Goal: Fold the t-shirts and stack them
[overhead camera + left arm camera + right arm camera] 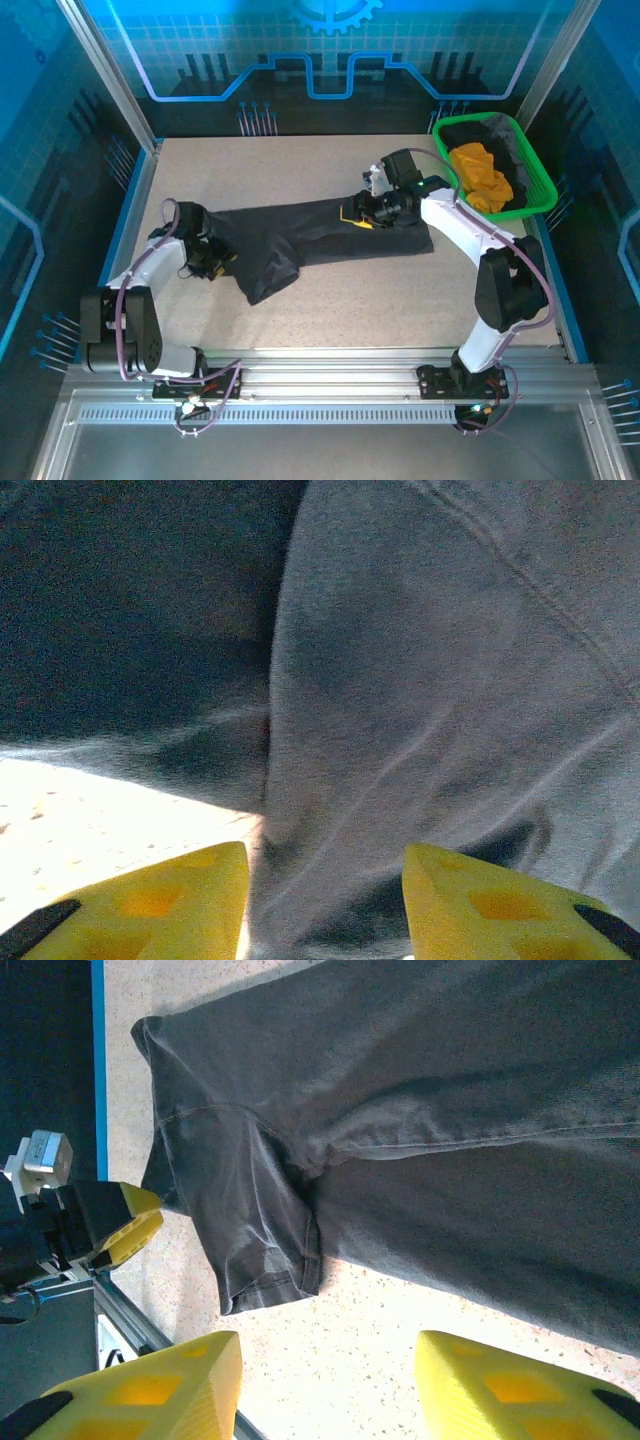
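One large charcoal-black fabric t-shirt (300, 235) lies creased across the speckled table (400, 295). One bright orange t-shirt (482, 175) and one dark t-shirt (490, 135) sit crumpled in the green plastic basket (546, 196), far right. The left gripper (325, 880) and right gripper (330, 1380) are both part open, holding nothing.

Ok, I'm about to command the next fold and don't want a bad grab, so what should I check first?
1. Left gripper open: ok, jaws apart, fabric between them.
2. Right gripper open: ok, nothing between its jaws.
3. Charcoal t-shirt lying flat: not ok, its sleeve is rumpled.
4. Charcoal t-shirt fully on the table: ok.
5. Orange t-shirt and dark t-shirt out of the way in the green basket: ok.
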Robot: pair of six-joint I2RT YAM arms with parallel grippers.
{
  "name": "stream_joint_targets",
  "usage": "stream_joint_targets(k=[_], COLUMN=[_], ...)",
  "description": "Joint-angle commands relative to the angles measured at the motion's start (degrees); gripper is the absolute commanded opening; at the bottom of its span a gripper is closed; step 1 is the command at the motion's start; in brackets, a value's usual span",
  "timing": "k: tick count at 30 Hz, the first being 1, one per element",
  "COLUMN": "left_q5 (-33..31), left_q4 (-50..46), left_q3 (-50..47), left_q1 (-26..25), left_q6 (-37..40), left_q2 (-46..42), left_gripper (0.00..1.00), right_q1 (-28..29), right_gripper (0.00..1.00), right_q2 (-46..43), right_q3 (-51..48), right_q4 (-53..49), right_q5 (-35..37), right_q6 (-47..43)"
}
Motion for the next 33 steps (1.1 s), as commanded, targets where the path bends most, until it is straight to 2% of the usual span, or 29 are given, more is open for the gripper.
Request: stream_joint_targets(k=[1, 8, 14, 19, 28, 33], left_q5=[-1.87, -4.59, -3.02, -1.11, -2.53, -1.61], left_q4=[0.38, 5.82, 8.05, 11.76, 10.74, 11.02], left_q3=[-0.93, 1.60, 3.02, 2.10, 3.16, 2.31], left_q1=[0.98, 3.02, 3.30, 3.31, 3.31, 3.31], left_q6=[3.45, 6.06, 7.33, 6.21, 8.05, 8.40], left_q2=[-0.93, 3.55, 9.37, 10.03, 10.18, 11.42], left_gripper=[0.46, 0.44, 0.39, 0.36, 0.33, 0.25], right_q1=[0.83, 1.26, 1.77, 2.06, 2.07, 2.16], right_gripper=[0.50, 0.51, 0.53, 0.53, 0.53, 0.53], right_q2=[-0.28, -0.58, -1.12, -1.09, 0.03, 0.81], right_q3=[-1.33, -1.88, -1.68, -1.40, -0.72, 0.35], right_q4=[0.20, 0.53, 5.11, 4.83, 4.58, 4.48], right_q5=[-0.24, -1.17, -8.09, -7.87, -7.91, -7.94], right_q6=[-0.60, -0.47, 0.24, 0.48, 0.57, 0.67])
